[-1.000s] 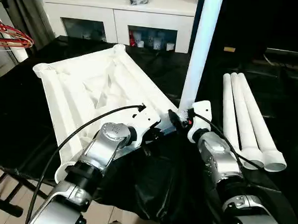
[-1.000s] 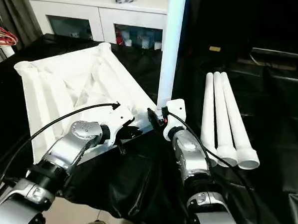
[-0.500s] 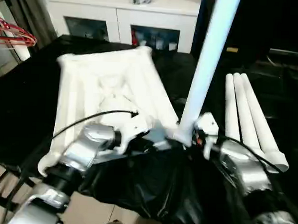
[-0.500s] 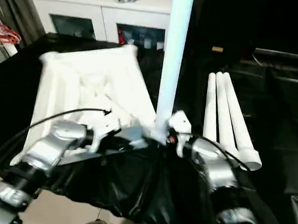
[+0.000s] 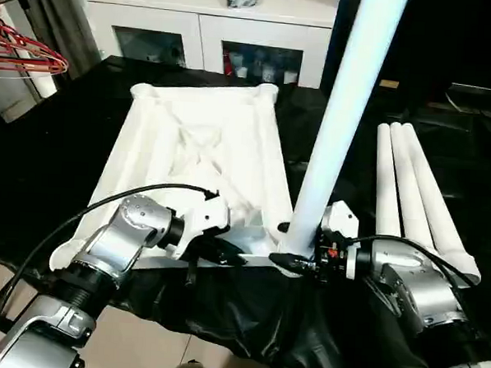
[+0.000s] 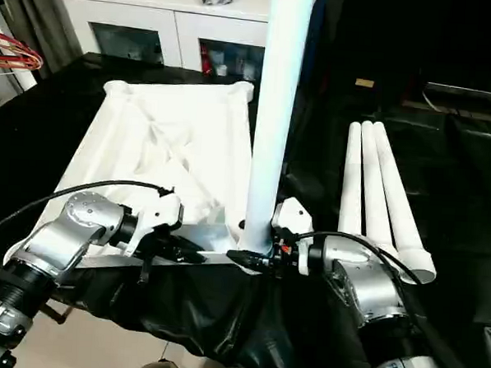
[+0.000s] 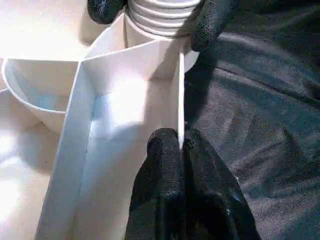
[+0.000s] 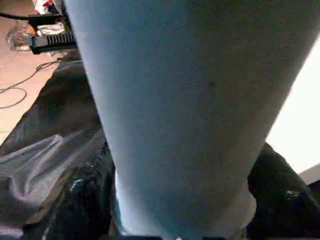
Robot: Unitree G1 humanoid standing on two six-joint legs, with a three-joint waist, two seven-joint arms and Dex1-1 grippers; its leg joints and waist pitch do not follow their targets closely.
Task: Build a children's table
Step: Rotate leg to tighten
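My left gripper point(image 7: 181, 145) clenched on thin rim wall of table top point(image 5: 199, 161), which lies ribbed side up on black cloth point(image 5: 247, 316). My right gripper point(image 6: 254, 259) grasping upright leg point(image 5: 337, 131) at ribbed foot, fingers point(image 7: 210, 20) on either side, foot seated in corner socket point(image 7: 150, 30) just ahead of left fingertips. Three spare legs point(image 5: 410, 193) lie side by side, beyond right gripper.

The upright leg point(image 5: 335, 127) stands between the right gripper's fingers, held at its foot. To that gripper's right lie three spare legs point(image 5: 410, 188), with bare black cloth point(image 5: 345, 169) between. The table top point(image 5: 197, 161) spreads ahead of the left gripper point(image 5: 225, 250).
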